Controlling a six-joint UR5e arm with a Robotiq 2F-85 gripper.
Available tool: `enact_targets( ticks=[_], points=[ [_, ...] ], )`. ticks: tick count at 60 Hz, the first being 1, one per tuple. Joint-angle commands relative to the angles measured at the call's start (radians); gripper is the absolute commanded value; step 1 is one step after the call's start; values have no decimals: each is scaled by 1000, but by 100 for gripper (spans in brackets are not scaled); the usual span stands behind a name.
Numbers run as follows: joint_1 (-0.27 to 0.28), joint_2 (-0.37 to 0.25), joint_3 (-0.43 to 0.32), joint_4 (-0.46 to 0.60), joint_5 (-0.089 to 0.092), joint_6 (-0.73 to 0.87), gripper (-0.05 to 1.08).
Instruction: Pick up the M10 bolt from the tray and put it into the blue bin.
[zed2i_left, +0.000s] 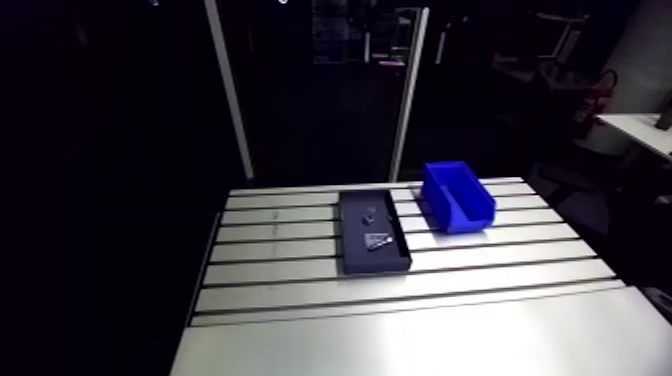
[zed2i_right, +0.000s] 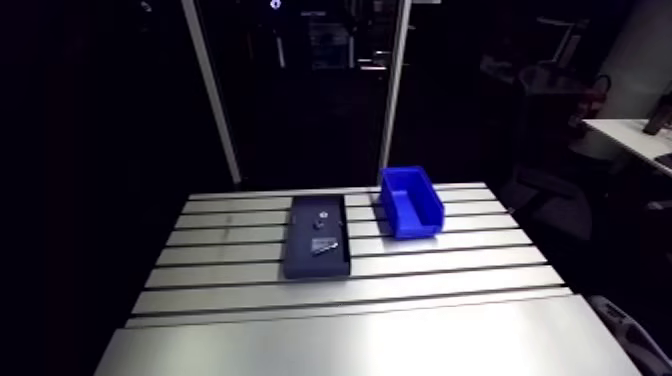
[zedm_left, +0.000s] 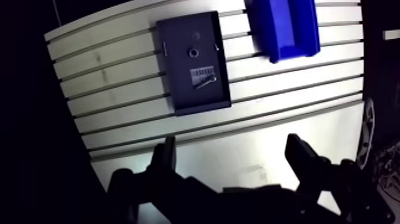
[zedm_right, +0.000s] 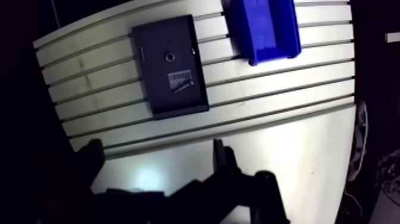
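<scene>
A dark flat tray (zedm_left: 178, 65) lies on the slotted table, far ahead of my gripper (zedm_left: 232, 149). In it are a small ring-shaped part (zedm_left: 193, 52) and a flat printed label with a slender bolt-like piece (zedm_left: 206, 83) lying across it. Which one is the M10 bolt I cannot tell. The blue bin (zedm_left: 286, 30) stands beside the tray, a small gap between them, and looks empty. My gripper is open, its two dark fingers (zedm_left: 165, 156) wide apart with nothing between them, high above the bare table. The arm view shows tray (zed2i_left: 375, 262) and bin (zed2i_left: 457, 195), not the gripper.
The aluminium table (zed2i_left: 400, 330) has long slots running across it. A broad smooth strip lies under my gripper. Two pale upright posts (zed2i_left: 228, 90) rise behind the table's far edge. Beyond the table's edges it is mostly dark.
</scene>
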Motion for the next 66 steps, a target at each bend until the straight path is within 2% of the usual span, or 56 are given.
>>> enact_targets(
  ticks=[1,20,30,32,43,56,60,66],
  points=[
    [1,3,10,0,0,53,1],
    [1,8,41,-3,3,143,1],
    [0,11,60,-6,-1,248,1],
    [0,10,75,-7,-6,289,1],
    [0,9,109,-7,-6,387,1],
    [1,10,152,-16,-7,432,1],
    [1,9,172,-47,-9,461,1],
    [1,2,246,-193,-6,508,1]
  ],
)
